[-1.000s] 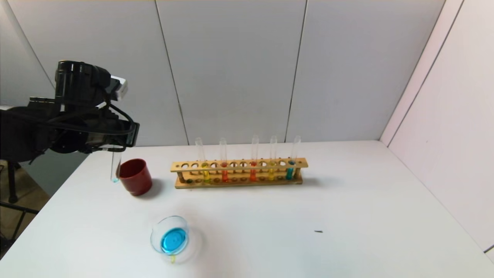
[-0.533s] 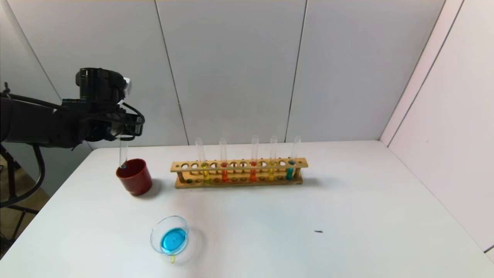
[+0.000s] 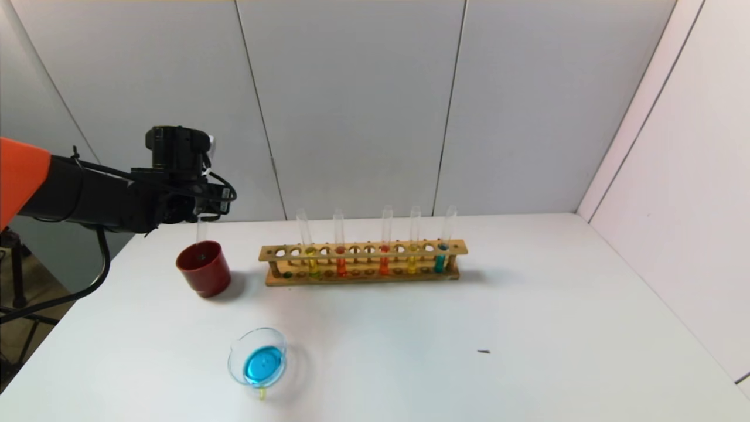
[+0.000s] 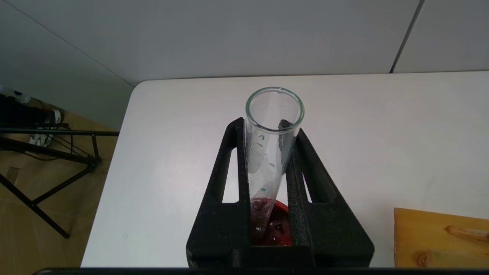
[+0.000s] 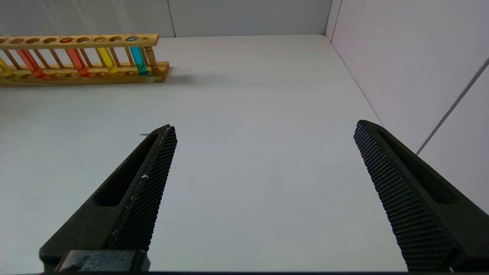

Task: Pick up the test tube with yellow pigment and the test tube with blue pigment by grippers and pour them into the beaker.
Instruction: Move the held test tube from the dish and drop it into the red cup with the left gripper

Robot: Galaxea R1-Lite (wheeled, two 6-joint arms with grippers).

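I have the left end effector (image 3: 202, 220) pinching an emptied test tube (image 4: 272, 133) upright, its round bottom hanging just inside the dark red cup (image 3: 204, 268) at ten o'clock on the surface (image 3: 527, 328). Only blue traces cling to the glass, and the beaker (image 3: 258, 363) at seven o'clock holds blue liquid, so I judge the blue pour done and this tube ready to be dropped as waste. No yellow shows in the beaker beyond its small mark, so the yellow pour is left. The test tube with yellow pigment (image 3: 413, 246) stands in the wooden rack (image 3: 363, 261) at twelve o'clock, beside a test tube with blue pigment (image 3: 442, 246) at the rack's right end. My right end effector (image 5: 263, 172) is spread wide over bare surface at four o'clock, holding nothing. Red and blue tubes flank the yellow one; nothing blocks the beaker.
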